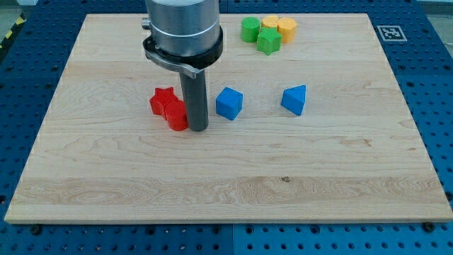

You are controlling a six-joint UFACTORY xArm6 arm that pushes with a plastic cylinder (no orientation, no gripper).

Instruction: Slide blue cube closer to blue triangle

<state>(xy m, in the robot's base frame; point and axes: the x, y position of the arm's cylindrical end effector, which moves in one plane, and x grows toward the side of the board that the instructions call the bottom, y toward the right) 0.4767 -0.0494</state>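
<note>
The blue cube (228, 103) sits a little above the frame's centre on the wooden surface (233, 191). The blue triangle (294, 100) lies to its right at about the same height in the frame, apart from it with bare wood between them.

My tip (197, 129) rests just left of the cube, near it but with a narrow gap showing, so it does not look to be touching yet. The tool is a plain rod with no jaws, so there is nothing to be apart, together or clamped on anything. Tight against the rod's left side are two red blocks (168, 108), one star-like; the rod hides part of them.

The tip looks slightly lower in the frame than the cube's middle. A rightward push from here could catch the cube off-centre, turning it or sending it toward the upper frame, past the triangle. Too long a push could knock the triangle away.

Green (259, 35) and yellow (279, 27) blocks cluster at the upper right, well clear.
</note>
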